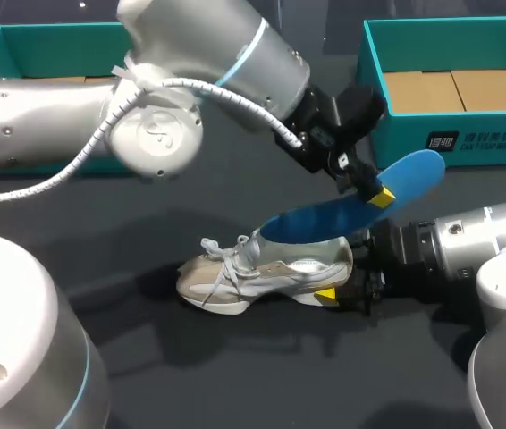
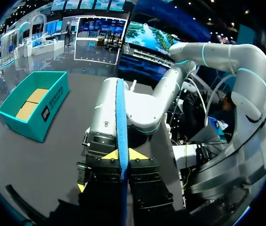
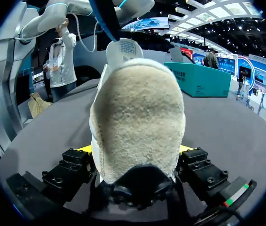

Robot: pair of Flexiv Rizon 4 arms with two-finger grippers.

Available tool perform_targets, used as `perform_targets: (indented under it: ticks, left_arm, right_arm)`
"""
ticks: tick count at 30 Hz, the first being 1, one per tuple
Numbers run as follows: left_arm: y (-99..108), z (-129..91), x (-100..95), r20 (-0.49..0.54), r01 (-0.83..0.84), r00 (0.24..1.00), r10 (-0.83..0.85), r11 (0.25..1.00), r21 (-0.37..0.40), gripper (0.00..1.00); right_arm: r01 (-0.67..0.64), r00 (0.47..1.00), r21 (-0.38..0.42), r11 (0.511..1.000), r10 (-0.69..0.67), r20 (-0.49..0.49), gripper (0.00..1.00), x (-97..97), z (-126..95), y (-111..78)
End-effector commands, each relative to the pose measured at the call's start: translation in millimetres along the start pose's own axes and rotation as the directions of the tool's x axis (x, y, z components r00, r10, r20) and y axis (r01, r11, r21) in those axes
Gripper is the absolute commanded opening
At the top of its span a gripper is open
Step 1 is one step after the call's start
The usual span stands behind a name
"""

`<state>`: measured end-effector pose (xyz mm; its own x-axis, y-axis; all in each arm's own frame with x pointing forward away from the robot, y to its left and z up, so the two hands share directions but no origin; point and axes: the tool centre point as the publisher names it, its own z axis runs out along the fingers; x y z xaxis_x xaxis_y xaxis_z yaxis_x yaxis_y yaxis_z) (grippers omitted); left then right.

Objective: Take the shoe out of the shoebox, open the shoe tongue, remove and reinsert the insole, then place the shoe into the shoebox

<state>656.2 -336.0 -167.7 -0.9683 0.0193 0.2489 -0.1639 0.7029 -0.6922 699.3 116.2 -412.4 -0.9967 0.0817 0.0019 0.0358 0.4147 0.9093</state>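
Left gripper (image 1: 380,195): closed on the heel end of the blue insole (image 1: 324,219), which stands edge-on between its fingers.
Right gripper (image 1: 341,284): clamped across the heel of the shoe (image 1: 253,273), toe pointing away.
Insole handling: likely light, thin and floppy; its front hangs above the shoe below the left gripper.
Shoe handling: soft upper, so the firmer heel is best.
Count: one shoe, one insole, two shoeboxes (image 1: 405,138).

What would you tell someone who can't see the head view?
The left gripper holds a blue insole whose lower end hovers above a pale shoe on the dark table. The right gripper grips the shoe's heel.
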Motion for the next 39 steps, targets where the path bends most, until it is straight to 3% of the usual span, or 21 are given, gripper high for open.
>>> perform_targets:
  ticks: [1, 12, 20, 28, 39]
  left_arm:
    - [11.3, -17.7, -0.1, -0.021, -0.004, 1.0, 0.004, 1.0, 0.021, 0.0]
    - [11.3, -17.7, -0.1, -0.021, -0.004, 1.0, 0.004, 1.0, 0.021, 0.0]
    - [0.1, -78.3, 7.1, -0.075, 0.157, 0.987, -0.141, 0.948, 0.278, 0.0]
    - [-12.8, -144.8, 21.9, -0.184, 0.309, 0.951, -0.25, 0.803, 0.509, 0.0]
    - [-12.8, -144.8, 21.9, -0.184, 0.309, 0.951, -0.25, 0.803, 0.509, 0.0]
  right_arm:
    - [0.0, 1.0, 0.004, 1.0, 0.0, 0.001, 0.0, 1.3, 0.0, 0.5]
    - [0.0, 1.0, 0.004, 1.0, 0.0, 0.001, 0.0, 1.3, 0.0, 0.5]
    - [0.0, 1.0, 0.004, 1.0, 0.0, 0.001, 0.0, 1.3, 0.0, 0.5]
    - [0.0, 1.0, 0.004, 1.0, 0.0, 0.001, 0.0, 1.3, 0.0, 0.5]
    - [0.0, 1.0, 0.004, 1.0, 0.0, 0.001, 0.0, 1.3, 0.0, 0.5]
